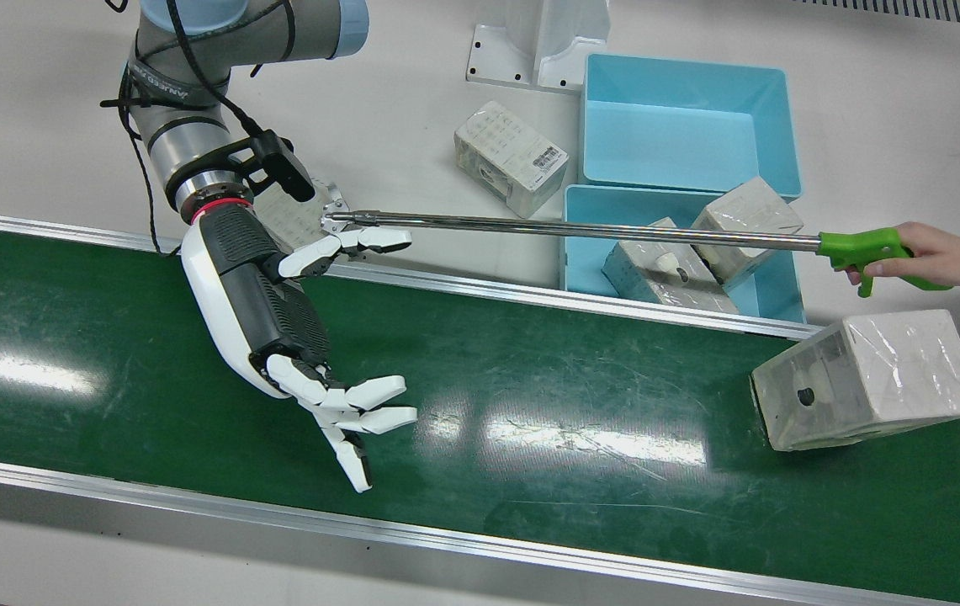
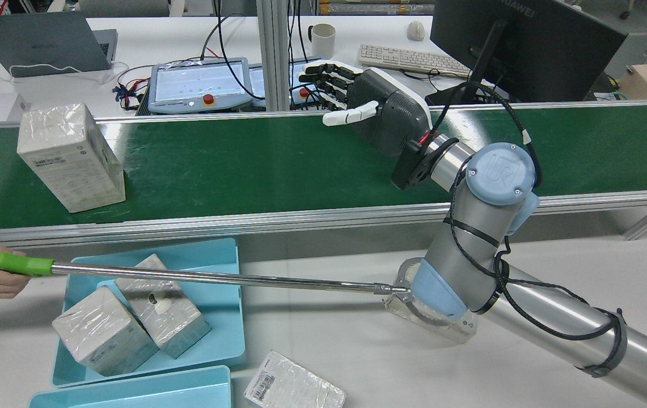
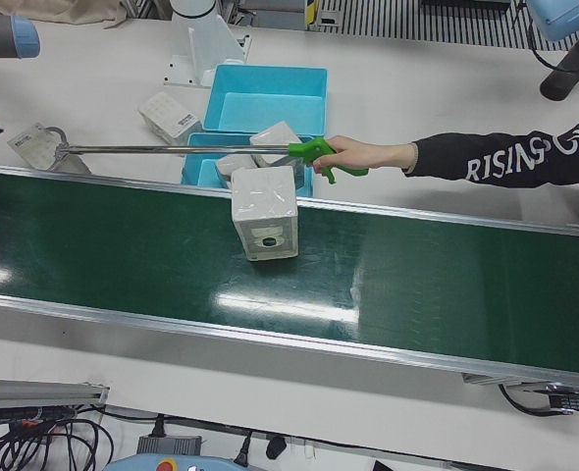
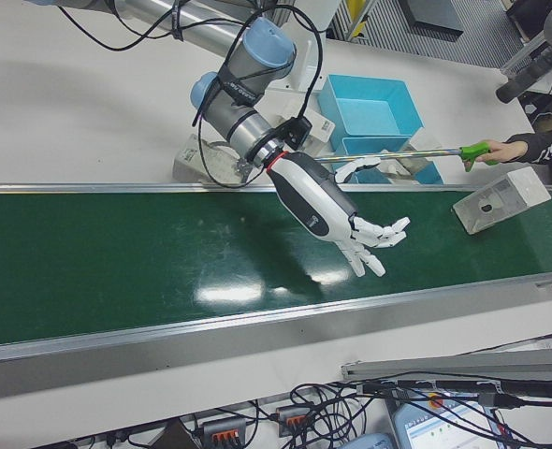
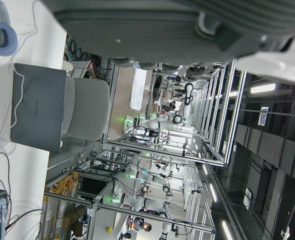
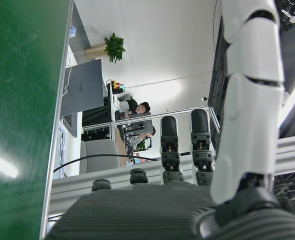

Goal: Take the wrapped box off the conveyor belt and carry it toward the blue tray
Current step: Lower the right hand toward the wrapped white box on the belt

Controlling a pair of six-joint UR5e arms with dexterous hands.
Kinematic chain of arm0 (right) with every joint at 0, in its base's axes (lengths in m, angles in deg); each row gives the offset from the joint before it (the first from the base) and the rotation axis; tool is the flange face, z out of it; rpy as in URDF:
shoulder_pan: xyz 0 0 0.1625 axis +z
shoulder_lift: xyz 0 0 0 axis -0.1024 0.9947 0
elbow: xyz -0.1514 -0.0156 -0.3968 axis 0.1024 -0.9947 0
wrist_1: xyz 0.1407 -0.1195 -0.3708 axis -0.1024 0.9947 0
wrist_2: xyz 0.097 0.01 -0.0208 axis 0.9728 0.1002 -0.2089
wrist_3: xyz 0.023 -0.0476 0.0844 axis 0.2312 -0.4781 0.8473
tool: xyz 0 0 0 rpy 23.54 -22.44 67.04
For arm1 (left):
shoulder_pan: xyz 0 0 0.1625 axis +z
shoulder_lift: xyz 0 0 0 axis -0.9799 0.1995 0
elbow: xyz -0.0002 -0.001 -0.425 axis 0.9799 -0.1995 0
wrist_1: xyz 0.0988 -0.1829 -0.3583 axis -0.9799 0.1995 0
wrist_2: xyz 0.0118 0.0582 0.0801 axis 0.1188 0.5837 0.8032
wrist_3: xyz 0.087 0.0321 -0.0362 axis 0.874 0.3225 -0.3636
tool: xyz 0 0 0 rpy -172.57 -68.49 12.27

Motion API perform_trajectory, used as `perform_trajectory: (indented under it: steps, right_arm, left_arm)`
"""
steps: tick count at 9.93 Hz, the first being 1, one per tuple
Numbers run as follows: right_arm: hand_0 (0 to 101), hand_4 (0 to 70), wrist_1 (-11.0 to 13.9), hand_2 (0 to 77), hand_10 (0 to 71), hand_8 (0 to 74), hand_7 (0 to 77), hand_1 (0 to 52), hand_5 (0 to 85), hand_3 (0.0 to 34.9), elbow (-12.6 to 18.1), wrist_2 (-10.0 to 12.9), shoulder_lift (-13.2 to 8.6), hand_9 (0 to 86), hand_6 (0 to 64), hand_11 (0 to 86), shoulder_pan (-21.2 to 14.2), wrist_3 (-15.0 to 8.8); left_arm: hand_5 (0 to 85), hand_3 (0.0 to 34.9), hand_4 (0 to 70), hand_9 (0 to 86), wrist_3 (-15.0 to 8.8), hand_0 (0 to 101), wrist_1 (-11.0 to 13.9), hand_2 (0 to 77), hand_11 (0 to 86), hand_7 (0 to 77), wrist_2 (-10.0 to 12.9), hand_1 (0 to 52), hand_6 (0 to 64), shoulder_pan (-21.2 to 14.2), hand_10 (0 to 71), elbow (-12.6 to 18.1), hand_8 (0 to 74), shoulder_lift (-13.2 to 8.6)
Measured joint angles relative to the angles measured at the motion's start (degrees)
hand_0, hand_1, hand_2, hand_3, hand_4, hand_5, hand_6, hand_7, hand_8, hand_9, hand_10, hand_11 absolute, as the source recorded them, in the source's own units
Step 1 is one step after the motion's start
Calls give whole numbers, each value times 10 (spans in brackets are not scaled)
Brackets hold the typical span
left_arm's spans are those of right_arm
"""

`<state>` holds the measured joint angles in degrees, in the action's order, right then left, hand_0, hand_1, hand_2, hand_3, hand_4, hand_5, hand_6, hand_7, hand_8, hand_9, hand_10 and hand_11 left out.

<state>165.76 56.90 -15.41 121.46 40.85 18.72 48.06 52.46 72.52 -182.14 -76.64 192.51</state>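
The right hand [image 1: 278, 328] hangs above the green conveyor belt [image 1: 530, 404], palm turned out, its fingers [image 1: 362, 417] spread apart and holding nothing. The wrapped box [image 1: 867, 379] stands on the belt well away from that hand, toward the end where the trays are, resting flat (the clear film on it catches the light). Just off the belt's edge, on the white table [image 1: 412, 76], sit two blue trays: the nearer tray [image 1: 580, 252] holds two more wrapped boxes leaning against each other, and the farther tray [image 1: 686, 126] is bare inside. Another wrapped box [image 1: 511, 157] lies on the table beside the trays. A person's hand [image 1: 934, 255] grips the green handle of a long metal grabber [image 1: 580, 227], whose rod stretches over the nearer tray and reaches another wrapped box [image 2: 431, 320] lying under the right forearm. The left hand shows only as a dark blurred palm [image 5: 177, 30] at the edge of its own camera, but it is spread open.
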Motion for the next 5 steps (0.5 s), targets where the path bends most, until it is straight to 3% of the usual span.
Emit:
perform_trajectory:
  steps: [2,3,4,5]
  right_arm:
    - [484,213,-1,147,0,5,267,169,289,126,0,7,-15,54,82,11,-16,-12]
    - [488,175,-1,109,0,5,267,136,273,124,-1,8,-21,54,82,11,-19,-18]
    - [488,175,-1,109,0,5,267,136,273,124,-2,9,-25,54,82,11,-21,-26]
    - [488,191,-1,158,0,5,267,164,284,131,-3,9,-26,49,82,11,-24,-33]
  left_arm:
    - [11,0,0,0,0,0,0,11,5,5,0,0,0,0,5,0,5,0]
    - [11,0,0,0,0,0,0,11,0,5,0,0,0,0,5,0,5,0]
    - [11,0,0,0,0,0,0,11,0,5,0,0,0,0,5,0,5,0]
    - [11,0,0,0,0,0,0,11,0,5,0,0,0,0,5,0,5,0]
